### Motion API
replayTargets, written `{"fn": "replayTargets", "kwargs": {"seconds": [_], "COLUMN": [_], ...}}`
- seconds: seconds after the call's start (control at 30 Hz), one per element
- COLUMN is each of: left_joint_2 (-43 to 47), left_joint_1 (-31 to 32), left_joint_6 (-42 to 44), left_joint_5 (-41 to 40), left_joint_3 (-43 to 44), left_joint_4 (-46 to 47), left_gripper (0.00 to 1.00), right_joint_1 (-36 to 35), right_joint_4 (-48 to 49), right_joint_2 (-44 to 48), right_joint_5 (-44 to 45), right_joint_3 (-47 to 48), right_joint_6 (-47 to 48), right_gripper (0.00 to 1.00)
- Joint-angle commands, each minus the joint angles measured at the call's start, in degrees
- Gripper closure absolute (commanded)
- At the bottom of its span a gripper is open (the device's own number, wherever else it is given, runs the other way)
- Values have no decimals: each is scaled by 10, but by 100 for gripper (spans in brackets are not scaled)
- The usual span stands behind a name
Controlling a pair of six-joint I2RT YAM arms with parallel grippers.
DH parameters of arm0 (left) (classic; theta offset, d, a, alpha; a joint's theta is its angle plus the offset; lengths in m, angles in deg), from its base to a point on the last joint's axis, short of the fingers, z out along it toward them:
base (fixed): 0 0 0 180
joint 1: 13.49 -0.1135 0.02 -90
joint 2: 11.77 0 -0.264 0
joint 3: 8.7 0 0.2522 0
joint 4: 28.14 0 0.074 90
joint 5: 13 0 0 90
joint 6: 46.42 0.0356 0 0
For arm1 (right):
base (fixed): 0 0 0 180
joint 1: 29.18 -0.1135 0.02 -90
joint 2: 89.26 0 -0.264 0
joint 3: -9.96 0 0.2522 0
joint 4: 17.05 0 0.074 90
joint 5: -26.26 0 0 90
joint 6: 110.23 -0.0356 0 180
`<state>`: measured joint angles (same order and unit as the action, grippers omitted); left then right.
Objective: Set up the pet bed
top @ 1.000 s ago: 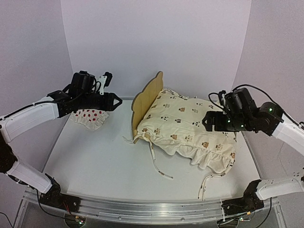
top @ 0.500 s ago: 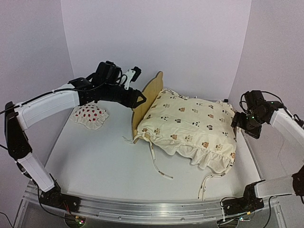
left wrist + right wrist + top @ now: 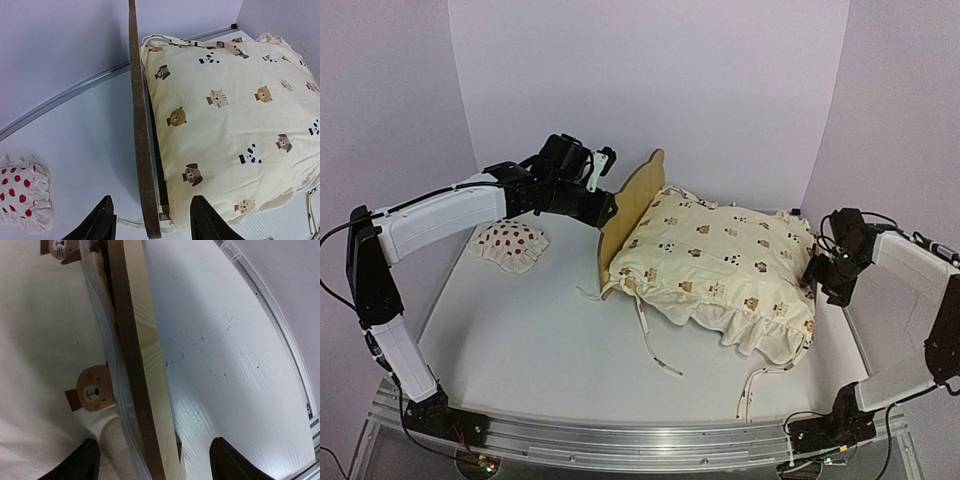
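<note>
The pet bed stands mid-table, its plywood headboard (image 3: 632,203) upright on the left. The cream animal-print cover (image 3: 725,262) lies over the frame and hides the base. My left gripper (image 3: 607,210) is open at the headboard's top. In the left wrist view, the left gripper (image 3: 152,226) has one finger on each side of the headboard edge (image 3: 139,125). My right gripper (image 3: 817,277) is open at the bed's right end. In the right wrist view, the right gripper (image 3: 155,465) straddles the plywood end board (image 3: 142,370), with the cover (image 3: 50,340) on its left.
The strawberry pillow (image 3: 510,245) lies at the back left and shows in the left wrist view (image 3: 22,192). Loose tie strings (image 3: 655,350) trail from the cover onto the table in front. White walls close the back and both sides.
My left gripper has moved right, from above the strawberry pillow to the headboard. My right gripper has swung off the cover to the bed's right end and now points down at it.
</note>
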<state>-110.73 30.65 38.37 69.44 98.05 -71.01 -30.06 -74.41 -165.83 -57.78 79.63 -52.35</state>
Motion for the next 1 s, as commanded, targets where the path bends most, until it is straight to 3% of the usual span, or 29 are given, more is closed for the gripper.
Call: {"fn": "replayTargets", "kwargs": {"seconds": [0.0,0.13,0.3,0.5,0.73,0.97], "left_joint_2": [17,2,-21,-16,48,134], "left_joint_1": [-3,-3,-3,-3,-3,-4], "left_joint_6": [-10,0,2,1,-16,-48], "left_joint_5": [-34,-27,-6,-7,-43,-88], "left_joint_3": [8,12,12,-4,-67,-157], "left_joint_4": [-2,-3,19,38,45,40], "left_gripper": [47,48,61,98,100,100], "right_joint_1": [2,2,2,1,-10,-94], "right_joint_4": [29,39,47,53,86,108], "right_joint_2": [-15,-27,-31,-34,-21,-22], "right_joint_5": [-28,-29,-32,-62,-119,-100], "right_joint_3": [-11,-21,-30,-35,-60,-60], "right_joint_6": [-1,3,10,18,-2,-28], "right_gripper": [28,40,55,79,91,94]}}
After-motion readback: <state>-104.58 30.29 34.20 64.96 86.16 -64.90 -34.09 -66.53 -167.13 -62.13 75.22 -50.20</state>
